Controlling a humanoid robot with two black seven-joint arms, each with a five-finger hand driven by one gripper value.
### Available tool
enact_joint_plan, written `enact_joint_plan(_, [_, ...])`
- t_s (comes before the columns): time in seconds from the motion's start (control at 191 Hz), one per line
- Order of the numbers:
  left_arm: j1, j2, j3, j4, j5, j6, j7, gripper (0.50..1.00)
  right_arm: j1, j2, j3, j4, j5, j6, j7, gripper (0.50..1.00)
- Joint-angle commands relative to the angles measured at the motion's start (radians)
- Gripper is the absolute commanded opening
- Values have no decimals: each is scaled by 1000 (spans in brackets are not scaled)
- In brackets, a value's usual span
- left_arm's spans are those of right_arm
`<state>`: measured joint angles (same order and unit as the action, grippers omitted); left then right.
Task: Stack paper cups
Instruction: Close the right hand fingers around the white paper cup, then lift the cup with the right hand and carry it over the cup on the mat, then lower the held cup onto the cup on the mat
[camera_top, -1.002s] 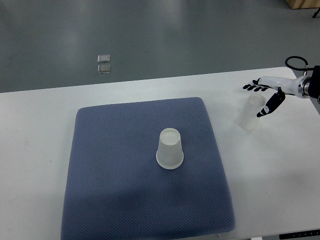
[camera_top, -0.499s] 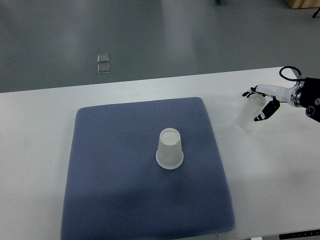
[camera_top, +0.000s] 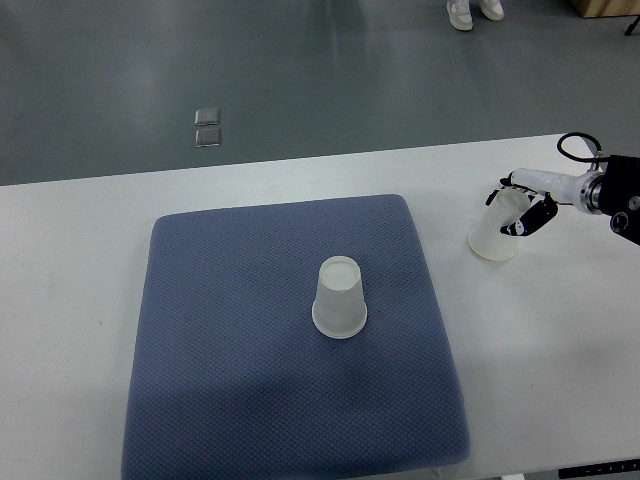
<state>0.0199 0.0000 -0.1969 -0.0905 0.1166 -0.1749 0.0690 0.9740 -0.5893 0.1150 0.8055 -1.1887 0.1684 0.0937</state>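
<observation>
My right robot hand (camera_top: 520, 212) looks curled round the far cup (camera_top: 498, 231) on the white surface (camera_top: 560, 330), though its grip is small in view, so I'd firm it before carrying toward the cup (camera_top: 340, 297) on the blue mat (camera_top: 230, 330).

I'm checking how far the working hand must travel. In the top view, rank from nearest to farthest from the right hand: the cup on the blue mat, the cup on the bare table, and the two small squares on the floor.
1. Cup on the bare table, in the right hand at the table's right end.
2. Cup on the blue mat, upside down mid-mat, to the left.
3. Two small squares on the floor, beyond the table's far edge, upper left.
</observation>
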Motion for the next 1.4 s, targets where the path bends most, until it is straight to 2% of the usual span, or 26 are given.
enact_joint_plan(0.0, [0, 0, -1, 0, 0, 0, 0, 1000, 6, -9, 3, 1, 3, 2, 1, 656])
enact_joint_plan(0.147, [0, 0, 1, 0, 0, 0, 0, 1000, 66, -23, 17, 26, 11, 46, 37, 666])
enact_joint_plan(0.336, [0, 0, 1, 0, 0, 0, 0, 1000, 114, -104, 129, 188, 14, 249, 123, 676])
enact_joint_plan(0.415, [0, 0, 1, 0, 0, 0, 0, 1000, 117, -124, 212, 262, 14, 332, 126, 676])
enact_joint_plan(0.593, [0, 0, 1, 0, 0, 0, 0, 1000, 121, -113, 278, 392, 9, 434, 126, 678])
enact_joint_plan(0.714, [0, 0, 1, 0, 0, 0, 0, 1000, 140, -95, 279, 509, 4, 442, 124, 682])
enact_joint_plan(0.803, [0, 0, 1, 0, 0, 0, 0, 1000, 167, -60, 279, 552, 1, 442, 123, 682])
enact_joint_plan(1.07, [0, 0, 1, 0, 0, 0, 0, 1000, 219, 32, 279, 563, -91, 422, 121, 682])
enact_joint_plan(1.396, [0, 0, 1, 0, 0, 0, 0, 1000, 218, 45, 279, 604, -201, 413, 121, 693])
